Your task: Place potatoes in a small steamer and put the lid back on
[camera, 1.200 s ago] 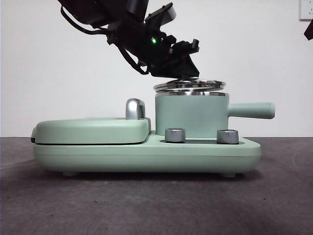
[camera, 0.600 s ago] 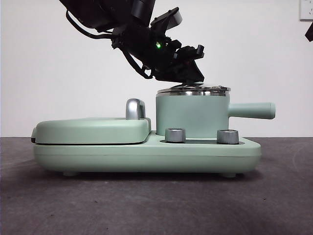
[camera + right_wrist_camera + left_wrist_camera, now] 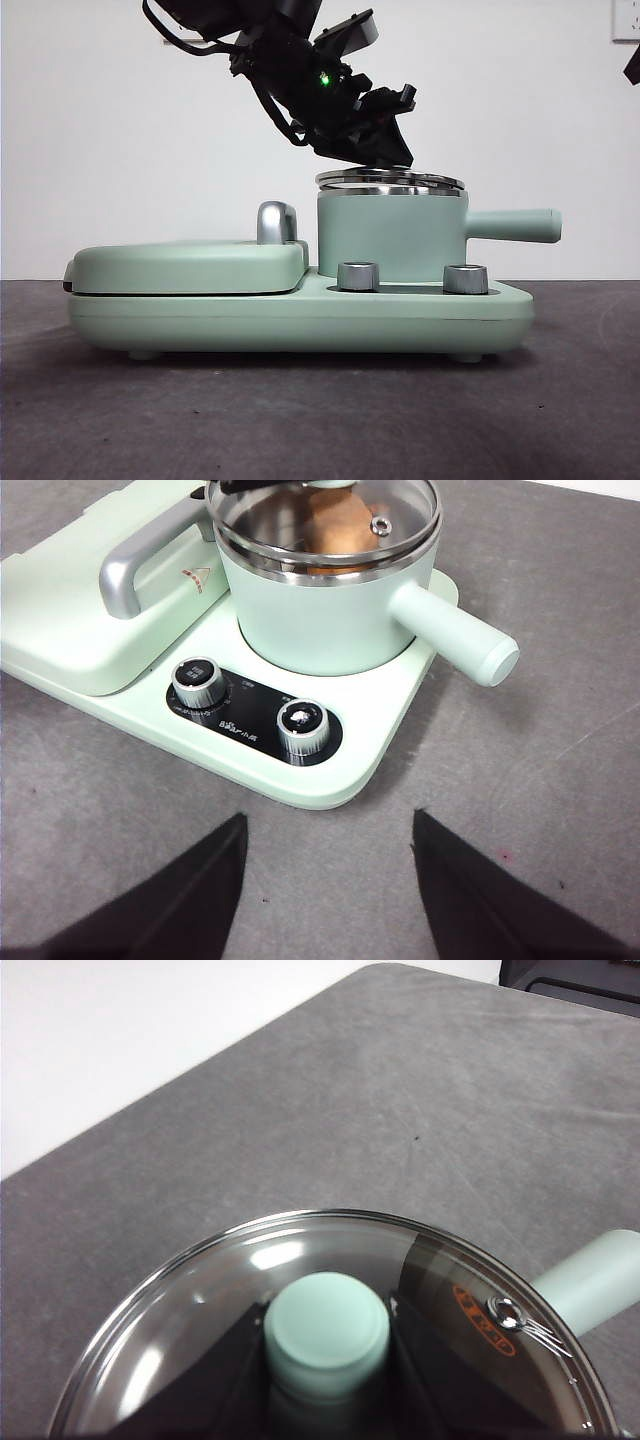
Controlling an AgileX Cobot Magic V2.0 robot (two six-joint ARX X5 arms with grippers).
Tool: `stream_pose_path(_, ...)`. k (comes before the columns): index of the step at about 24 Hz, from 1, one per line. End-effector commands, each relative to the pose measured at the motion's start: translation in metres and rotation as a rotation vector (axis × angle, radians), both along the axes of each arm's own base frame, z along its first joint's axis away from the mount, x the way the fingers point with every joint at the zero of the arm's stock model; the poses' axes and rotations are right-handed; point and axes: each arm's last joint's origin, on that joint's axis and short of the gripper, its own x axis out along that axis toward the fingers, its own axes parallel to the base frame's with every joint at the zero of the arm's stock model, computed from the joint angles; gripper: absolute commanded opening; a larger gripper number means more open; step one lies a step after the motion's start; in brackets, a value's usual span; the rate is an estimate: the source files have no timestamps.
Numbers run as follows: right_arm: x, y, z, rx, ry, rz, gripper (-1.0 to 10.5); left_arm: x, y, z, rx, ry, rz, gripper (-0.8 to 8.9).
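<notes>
The small steamer [image 3: 390, 238], a mint pot with a steel rim and side handle [image 3: 515, 225], stands on the right of the mint appliance base. The clear glass lid [image 3: 390, 180] lies across its rim, almost level; I cannot tell if it is fully seated. My left gripper [image 3: 385, 150] comes down from the upper left and is shut on the lid's mint knob [image 3: 327, 1335]. The orange-brown potato [image 3: 335, 520] shows through the glass inside the pot [image 3: 320, 610]. My right gripper [image 3: 325, 825] is open and empty over the table in front of the appliance.
The flat mint griddle cover [image 3: 185, 265] with a chrome handle [image 3: 277, 222] sits left of the pot. Two steel knobs [image 3: 358, 276] [image 3: 465, 278] are on the base front. Grey table [image 3: 320, 420] lies all around. A black arm tip [image 3: 632, 62] shows at the top right.
The left gripper has hardly moved the lid at the pot's rim. It still holds the knob. The right arm has not moved.
</notes>
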Motion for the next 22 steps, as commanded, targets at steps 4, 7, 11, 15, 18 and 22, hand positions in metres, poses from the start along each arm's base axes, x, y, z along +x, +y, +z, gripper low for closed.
stream_pose_path(4, 0.0001, 0.0006, 0.0009, 0.003, 0.004, 0.001, 2.5, 0.0053, -0.0059, 0.0037, -0.008, -0.036, -0.005, 0.1)
stream_pose_path(7, -0.0003, 0.0004, 0.0002, -0.001, 0.011, 0.001, 2.5, 0.0057, -0.0079, 0.0015, -0.011, -0.037, -0.009, 0.1)
stream_pose_path(11, -0.0006, 0.0003, -0.0004, -0.004, 0.018, 0.001, 2.5, 0.0065, -0.0093, 0.0021, -0.055, -0.021, 0.001, 0.1)
stream_pose_path(15, -0.0006, 0.0002, -0.0004, -0.004, 0.018, 0.001, 2.5, 0.0078, -0.01, 0.0074, -0.12, -0.031, 0.015, 0.1)
stream_pose_path(18, -0.0006, 0.0003, -0.0005, -0.004, 0.018, 0.001, 2.5, 0.0086, -0.0086, 0.0064, -0.116, -0.02, 0.02, 0.1)
stream_pose_path(22, -0.0006, 0.0003, -0.0005, -0.004, 0.019, 0.001, 2.5, 0.0083, -0.0068, 0.0018, -0.089, 0.018, 0.018, 0.1)
